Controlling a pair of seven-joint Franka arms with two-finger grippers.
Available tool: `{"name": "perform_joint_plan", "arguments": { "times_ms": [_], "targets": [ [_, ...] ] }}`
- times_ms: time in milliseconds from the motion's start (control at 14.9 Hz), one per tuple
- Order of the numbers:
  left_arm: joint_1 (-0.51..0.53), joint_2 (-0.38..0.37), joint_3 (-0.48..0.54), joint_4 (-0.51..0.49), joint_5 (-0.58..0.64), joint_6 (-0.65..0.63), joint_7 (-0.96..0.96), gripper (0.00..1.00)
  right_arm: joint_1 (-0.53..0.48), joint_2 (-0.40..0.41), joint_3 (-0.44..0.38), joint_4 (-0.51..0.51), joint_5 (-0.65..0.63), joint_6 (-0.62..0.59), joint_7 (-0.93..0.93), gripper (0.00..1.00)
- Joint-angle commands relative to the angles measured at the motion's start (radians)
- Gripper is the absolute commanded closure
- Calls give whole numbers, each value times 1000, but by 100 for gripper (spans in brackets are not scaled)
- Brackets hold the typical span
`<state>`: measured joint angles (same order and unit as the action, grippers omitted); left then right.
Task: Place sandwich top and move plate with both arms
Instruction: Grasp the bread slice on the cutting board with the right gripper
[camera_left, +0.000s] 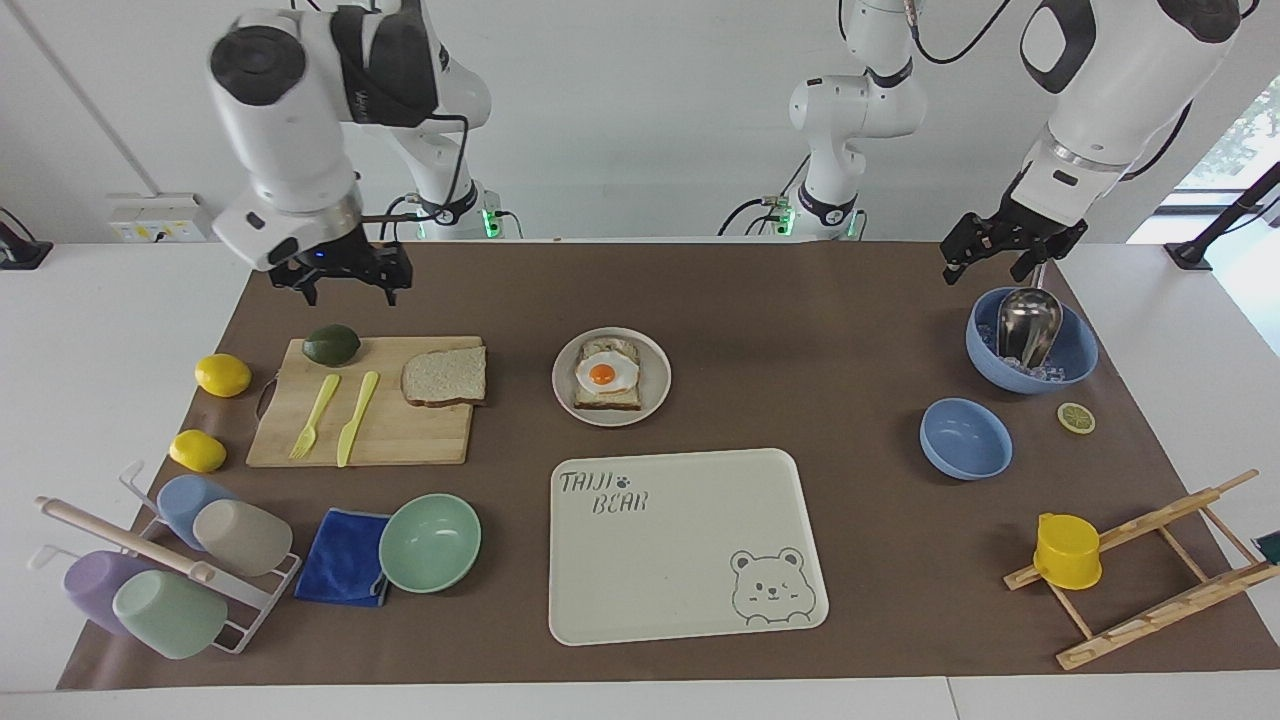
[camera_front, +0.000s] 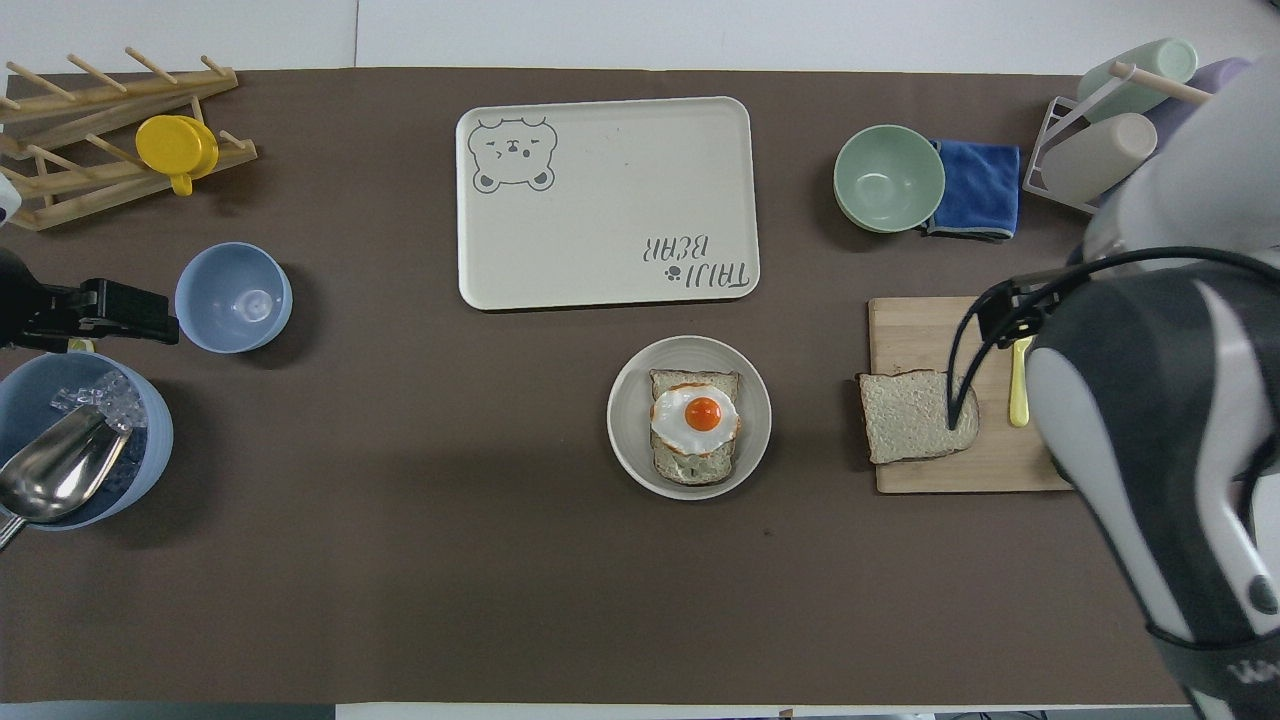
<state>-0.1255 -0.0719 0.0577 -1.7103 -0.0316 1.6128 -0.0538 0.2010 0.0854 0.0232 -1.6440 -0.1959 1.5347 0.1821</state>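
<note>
Nothing is done yet: I see the sandwich top (camera_left: 444, 376) lying on the cutting board (camera_left: 400, 432) toward the right arm's end of the worktop, and the plate (camera_left: 611, 376) mid-table. The right gripper (camera_left: 345, 283) hangs spread and empty above the board's far edge. The left gripper (camera_left: 1008, 252) waits, splayed, over the left arm's end.

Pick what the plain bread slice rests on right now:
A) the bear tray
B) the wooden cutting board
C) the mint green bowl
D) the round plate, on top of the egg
B: the sandwich top lies flat on the wooden cutting board, beside the plate, which holds only the egg toast.
</note>
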Motion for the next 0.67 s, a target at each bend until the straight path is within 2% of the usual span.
{"name": "perform_joint_plan", "arguments": {
  "times_ms": [0,134,335,603],
  "targets": [
    [3,-22,1,-22,12,1,8,0,69,85,4,-5,-45,13,155,0],
    [3,-22,1,-22,12,1,8,0,110,131,4,-26,-65,66,256,0],
    [3,-22,1,-22,12,1,8,0,191,210,4,-74,-147,68,435,0],
    [3,-22,1,-22,12,1,8,0,207,260,4,-96,-194,76,532,0]
  ]
}}
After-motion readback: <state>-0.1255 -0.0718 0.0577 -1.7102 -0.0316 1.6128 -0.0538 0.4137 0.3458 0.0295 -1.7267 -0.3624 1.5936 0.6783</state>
